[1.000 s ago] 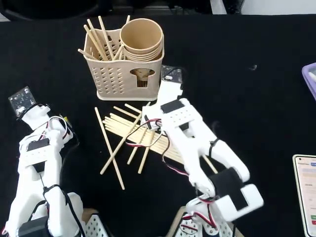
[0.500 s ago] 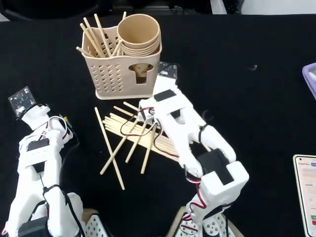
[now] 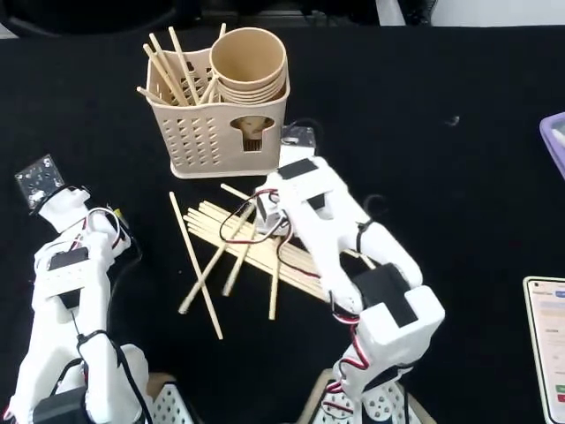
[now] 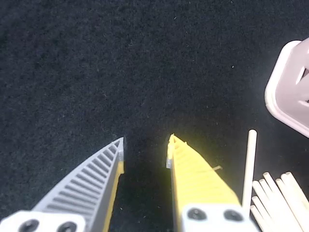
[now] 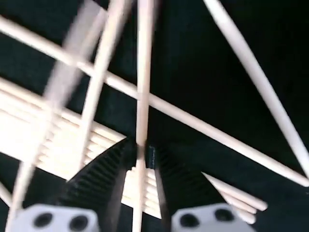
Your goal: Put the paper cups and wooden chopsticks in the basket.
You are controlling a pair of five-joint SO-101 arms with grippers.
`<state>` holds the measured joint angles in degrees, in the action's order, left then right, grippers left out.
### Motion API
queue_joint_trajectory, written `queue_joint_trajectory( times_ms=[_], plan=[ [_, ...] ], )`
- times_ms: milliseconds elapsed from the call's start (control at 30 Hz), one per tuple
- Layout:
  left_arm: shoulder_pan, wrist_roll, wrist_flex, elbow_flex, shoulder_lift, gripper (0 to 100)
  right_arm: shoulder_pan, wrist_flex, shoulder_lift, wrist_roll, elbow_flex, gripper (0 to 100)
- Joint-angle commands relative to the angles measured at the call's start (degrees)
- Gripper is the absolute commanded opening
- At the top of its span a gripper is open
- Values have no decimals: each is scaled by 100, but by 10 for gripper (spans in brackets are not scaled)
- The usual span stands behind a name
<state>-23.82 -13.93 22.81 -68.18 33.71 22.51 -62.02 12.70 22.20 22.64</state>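
A beige slotted basket (image 3: 207, 132) stands at the back of the black table. It holds a stack of paper cups (image 3: 250, 62) and several wooden chopsticks (image 3: 172, 66). More chopsticks (image 3: 234, 234) lie crossed in a loose pile in front of it. My right gripper (image 5: 141, 145) is down on this pile, shut on one chopstick (image 5: 143, 72) that runs straight between its fingers; the same stick (image 3: 274, 287) points toward the table's front. My left gripper (image 4: 145, 142) hangs open over bare cloth at the left, with chopstick ends (image 4: 248, 164) and a basket corner (image 4: 289, 92) beside it.
A purple tray edge (image 3: 554, 137) and a flat device with a screen (image 3: 546, 349) lie at the far right. The right arm (image 3: 353, 256) covers part of the pile. Black cloth stretches between the left arm (image 3: 66, 265) and the pile.
The right arm has shifted slightly toward the table's front and lowered onto the pile. The stick in its gripper swung from slanted to nearly straight. The basket moved slightly left. The left arm stayed still.
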Motion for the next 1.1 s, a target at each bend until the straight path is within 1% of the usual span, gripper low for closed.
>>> queue_joint_trajectory(
  times_ms=[0,100,233,333,400,533,633,733,833,933,1067],
  plan=[
    [22,-53,-105,31,176,155,-334,-18,-154,-255,312,11],
    [22,-53,-105,31,176,155,-668,-18,-576,-607,602,11],
    [40,-53,-105,40,176,155,-1081,-70,-1543,-1125,1103,11],
    [40,-53,-105,48,167,155,-1363,-70,-2369,-1758,1516,11],
    [48,-53,-105,48,158,155,-1477,-26,-2800,-2435,1710,11],
    [48,-44,-105,48,141,155,-1635,70,-3240,-4114,1833,11],
    [31,-44,-105,40,158,155,-1749,580,-3178,-5451,1886,11],
    [22,-35,-105,31,158,155,-1881,1336,-2941,-6295,2018,11],
    [22,-35,-105,31,167,155,-1873,2013,-2659,-6673,2149,14],
    [22,-35,-105,31,167,155,-1864,2295,-2378,-6752,2185,31],
    [31,-35,-105,31,167,155,-1899,2286,-2079,-6752,2193,155]
  ],
)
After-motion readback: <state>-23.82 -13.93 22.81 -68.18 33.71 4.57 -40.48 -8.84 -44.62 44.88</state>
